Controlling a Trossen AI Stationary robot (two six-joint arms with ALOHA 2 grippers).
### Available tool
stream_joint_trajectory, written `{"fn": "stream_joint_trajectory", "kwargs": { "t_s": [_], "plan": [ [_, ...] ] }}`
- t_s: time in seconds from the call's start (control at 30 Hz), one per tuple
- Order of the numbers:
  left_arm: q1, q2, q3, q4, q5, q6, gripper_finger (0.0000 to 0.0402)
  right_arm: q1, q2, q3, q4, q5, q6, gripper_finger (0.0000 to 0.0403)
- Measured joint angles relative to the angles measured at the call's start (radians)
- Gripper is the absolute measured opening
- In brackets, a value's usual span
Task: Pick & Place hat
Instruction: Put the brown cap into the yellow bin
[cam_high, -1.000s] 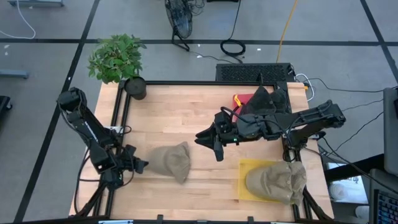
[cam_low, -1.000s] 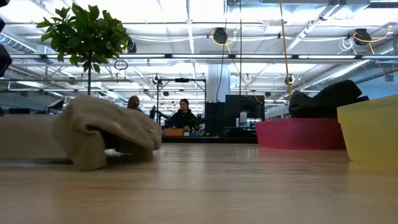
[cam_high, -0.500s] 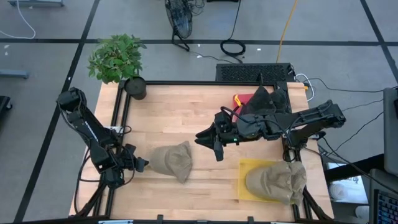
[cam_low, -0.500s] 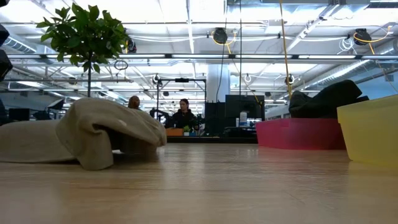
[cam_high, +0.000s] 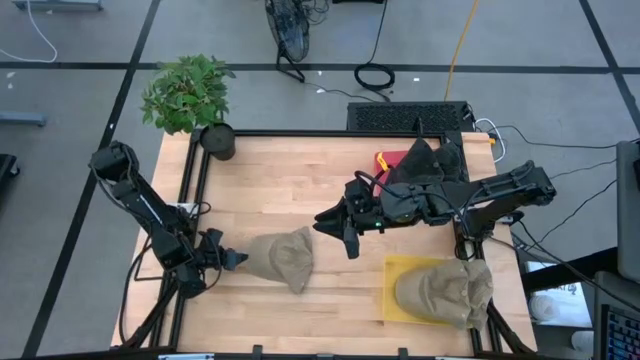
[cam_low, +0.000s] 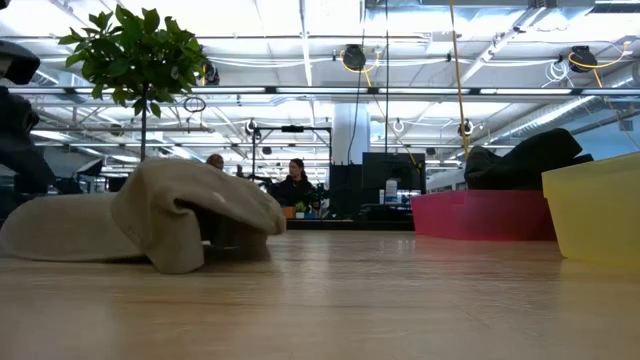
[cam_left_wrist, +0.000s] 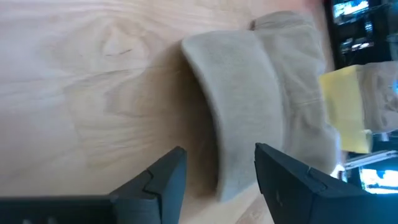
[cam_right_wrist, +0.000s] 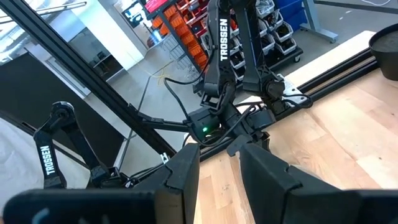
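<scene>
Hat (cam_high: 280, 258), tan, lies flat on the wooden table (cam_high: 280, 190), toward its left front part, crumpled, brim end pointing at the left gripper (cam_high: 232, 261). Left gripper sits low at the hat's left edge, fingers spread apart, nothing held; in the left wrist view the hat's brim reaches in between the two dark fingertips (cam_left_wrist: 163, 180), the right one overlapping it. Right gripper (cam_high: 335, 222) hangs over the table middle, well apart from the hat, fingers partly apart with nothing between them in the right wrist view. Second tan hat (cam_high: 445, 292) rests on a yellow bin (cam_high: 392, 298) at the right front corner. Red bin (cam_high: 392, 160) with dark cloth (cam_high: 425, 158) at right rear. Potted plant (cam_high: 186, 95) at left rear corner. Low view: hat (cam_low: 150, 215) on tabletop, people (cam_low: 295, 185) far behind.
</scene>
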Motion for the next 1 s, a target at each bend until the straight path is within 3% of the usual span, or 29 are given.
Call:
{"fn": "stream_joint_trajectory", "kwargs": {
  "t_s": [0.4, 0.73, 0.87, 1.0],
  "plan": [
    [0.063, 0.0, 0.002, 0.04, -0.023, 0.07, 0.0191, 0.0, 0.0, 0.0, 0.007, 0.006, 0.0, 0.0102],
    [0.196, 0.0, 0.002, 0.252, 0.066, 0.333, 0.0188, -0.001, 0.0, 0.0, 0.007, 0.027, 0.0, 0.0102],
    [0.239, 0.0, 0.002, 0.299, 0.108, 0.412, 0.0159, -0.001, 0.0, 0.0, 0.007, 0.027, 0.0, 0.0102],
    [0.265, 0.0, 0.002, 0.316, 0.113, 0.452, 0.0104, 0.0, 0.0, 0.0, 0.006, 0.027, 0.0, 0.0102]
  ]
}}
